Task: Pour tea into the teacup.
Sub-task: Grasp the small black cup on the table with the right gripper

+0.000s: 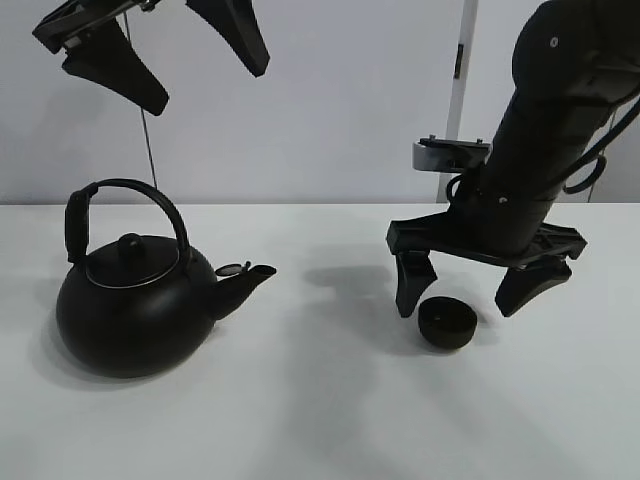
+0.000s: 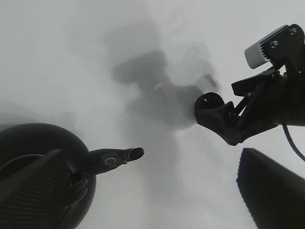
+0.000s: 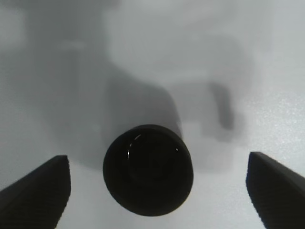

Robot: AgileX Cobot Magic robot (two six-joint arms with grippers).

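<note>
The small black teacup (image 1: pixel 447 323) stands upright on the white table (image 1: pixel 330 410), right of centre. My right gripper (image 1: pixel 460 300) hovers just above and behind it, open, one finger on each side of the cup and neither touching. In the right wrist view the teacup (image 3: pixel 147 169) sits between the spread fingers (image 3: pixel 35 191) and looks dark inside. The tea is not in view. My left gripper (image 1: pixel 185 55) hangs open high above the black kettle (image 1: pixel 130 310), holding nothing. The left wrist view shows the kettle's spout (image 2: pixel 125 155) and the far teacup (image 2: pixel 209 102).
The kettle stands at the left with its arched handle (image 1: pixel 130 190) upright and its spout (image 1: pixel 250 277) pointing toward the cup. Bare white table lies between kettle and cup. A grey wall (image 1: pixel 330 100) runs behind the table.
</note>
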